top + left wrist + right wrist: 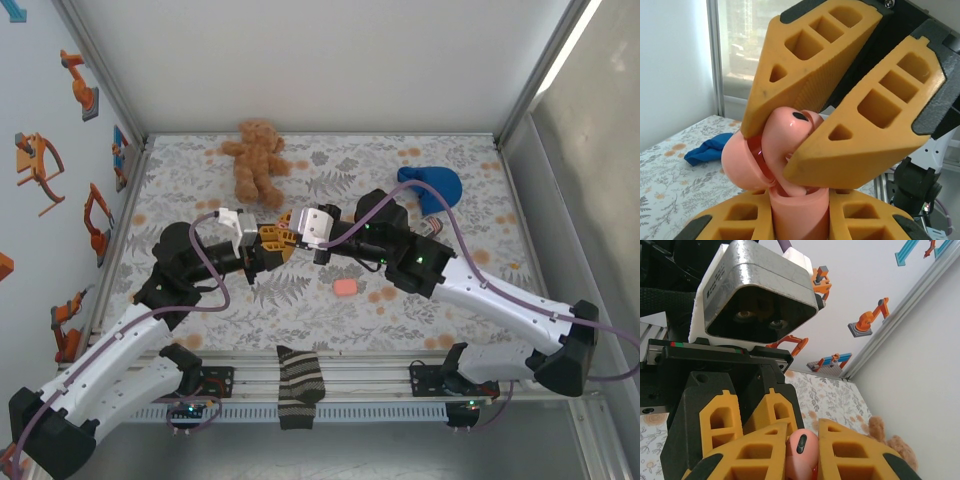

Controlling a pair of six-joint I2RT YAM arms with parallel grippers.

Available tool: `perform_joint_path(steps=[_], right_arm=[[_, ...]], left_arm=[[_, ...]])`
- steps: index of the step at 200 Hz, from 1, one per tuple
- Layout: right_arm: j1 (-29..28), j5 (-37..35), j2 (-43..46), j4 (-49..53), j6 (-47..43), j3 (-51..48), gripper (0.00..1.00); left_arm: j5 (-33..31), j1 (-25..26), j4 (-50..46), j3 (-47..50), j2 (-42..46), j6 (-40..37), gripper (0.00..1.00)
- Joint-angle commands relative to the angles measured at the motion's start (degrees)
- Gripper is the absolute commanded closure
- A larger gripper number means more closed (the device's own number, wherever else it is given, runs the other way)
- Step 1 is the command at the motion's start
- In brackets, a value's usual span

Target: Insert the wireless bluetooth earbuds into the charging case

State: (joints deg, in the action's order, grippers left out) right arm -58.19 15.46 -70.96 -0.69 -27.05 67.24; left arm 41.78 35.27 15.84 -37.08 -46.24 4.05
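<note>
We see one salmon-pink, black-spotted earbud [787,127] pinched in our right gripper [803,437], at the one open charging case [797,212] clamped in our left gripper [272,238]; another pink object [344,287] lies on the tabletop [400,170].

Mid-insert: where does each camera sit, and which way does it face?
Top external: above and behind the bases, looking down on the table; left arm and right arm meet mid-table.
Left wrist: on left arm, facing the right claw and blue cloth; own left claw below grips the charging case.
Right wrist: on right arm, facing the stickered wall; own fingers below.
Shared: both wrist views show the earbud.
</note>
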Motion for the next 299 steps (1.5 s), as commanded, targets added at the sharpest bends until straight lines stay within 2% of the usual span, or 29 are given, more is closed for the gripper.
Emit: perform_joint_path(steps=[1,137,211,238,274,299], right_arm=[[-0.25,0.18,-0.68,1.71,0.28,1.6,0.84],[-0.23,1.84,1.07,1.63,2.43,0.33,0.75],[-0.23,2.88,1.83,0.35,3.4,0.16,0.74],[-0.25,2.78,2.47,-0.48,4.56,1.43,0.67],[-0.12,-1.1,4.04,-0.68,8.74,4.08,0.57],[-0.08,-3.19,4.77,1.3,11.39,5.76,0.56]], left_arm=[[0.67,0.68,2.19,-0.45,1.15,-1.83,0.97],[-0.91,0.68,2.12,-0.11,1.94,-1.87,0.97],[-1.24,0.64,2.28,-0.2,1.68,-1.97,0.97],[-1.5,0.6,2.24,-0.12,1.56,-2.1,0.97],[-2.14,0.68,2.75,0.57,1.56,-2.37,0.97],[-2.41,0.69,3.39,1.18,1.74,-2.25,0.97]])
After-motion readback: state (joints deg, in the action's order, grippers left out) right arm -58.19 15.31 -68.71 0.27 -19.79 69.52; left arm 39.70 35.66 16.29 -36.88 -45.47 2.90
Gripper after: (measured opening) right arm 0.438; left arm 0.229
